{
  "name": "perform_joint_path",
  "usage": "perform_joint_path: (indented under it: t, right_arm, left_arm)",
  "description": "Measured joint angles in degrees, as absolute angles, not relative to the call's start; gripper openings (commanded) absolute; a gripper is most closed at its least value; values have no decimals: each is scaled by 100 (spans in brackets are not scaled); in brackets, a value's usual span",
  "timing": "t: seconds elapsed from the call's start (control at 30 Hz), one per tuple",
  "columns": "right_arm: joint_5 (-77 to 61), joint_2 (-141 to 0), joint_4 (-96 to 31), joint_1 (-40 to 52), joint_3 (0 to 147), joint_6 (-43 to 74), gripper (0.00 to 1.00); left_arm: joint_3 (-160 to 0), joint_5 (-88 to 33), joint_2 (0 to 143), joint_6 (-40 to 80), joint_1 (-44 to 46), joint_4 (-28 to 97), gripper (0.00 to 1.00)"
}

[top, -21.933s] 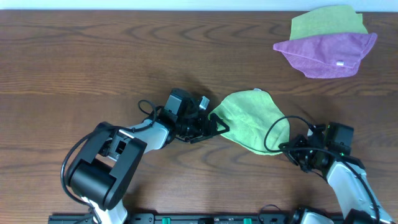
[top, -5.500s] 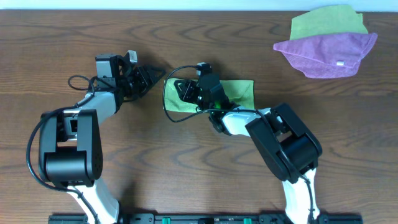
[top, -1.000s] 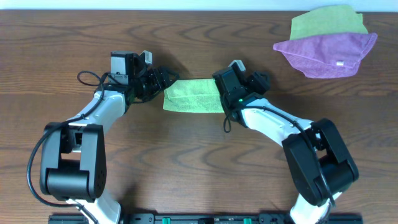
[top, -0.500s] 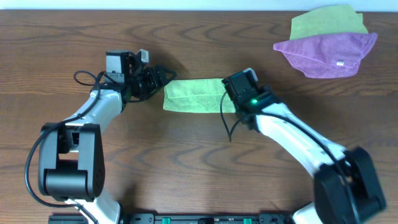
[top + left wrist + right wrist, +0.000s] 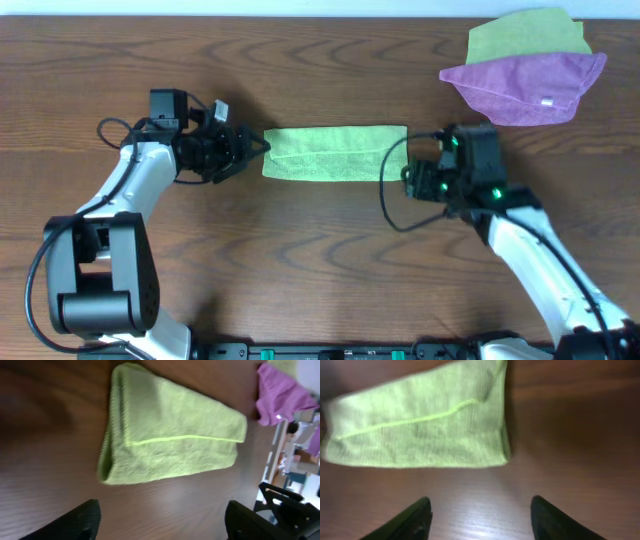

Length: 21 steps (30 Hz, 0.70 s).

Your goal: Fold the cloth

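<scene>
Folded green cloth [image 5: 335, 153] lies flat just beyond the bench's [image 5: 300, 260] middle, midway along. Left fingers [image 5: 85, 520] spread wide beside its left end, right fingers [image 5: 417, 517] parted off its right end, neither touching.

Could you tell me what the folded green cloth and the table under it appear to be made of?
The green cloth looks like matte microfibre or terry: fine nubby pile, stitched edge. The table looks like dark wood or wood-grain laminate, I cannot tell which, with a slight sheen: grain lines and a soft glare.
</scene>
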State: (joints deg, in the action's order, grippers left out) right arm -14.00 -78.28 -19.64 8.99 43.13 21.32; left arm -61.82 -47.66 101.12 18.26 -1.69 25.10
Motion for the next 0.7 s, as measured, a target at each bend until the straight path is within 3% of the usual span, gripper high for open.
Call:
perform_joint_path:
  t: [0.03, 0.07, 0.23, 0.53, 0.7]
  right_arm:
    - [-1671, -7769, -1594, 803, 4036, 2178, 71]
    - [-1914, -7728, -1299, 727, 3806, 2250, 72]
    - [-2703, -7708, -250, 543, 3057, 2775, 75]
    - [-3000, -7708, 187, 537, 2912, 3656, 80]
    - [-2902, -7706, 346, 534, 2912, 4053, 81]
  left_arm:
    - [-6182, -4759, 10112, 1776, -187, 2510, 81]
    - [-6182, -4762, 10112, 1754, -191, 2488, 72]
    - [-6180, -4569, 10112, 1885, 43, 1835, 7]
    - [-6182, -2930, 10125, 2257, 1223, 1011, 6]
    - [-6182, -2368, 10466, 2279, 1382, 668, 6]
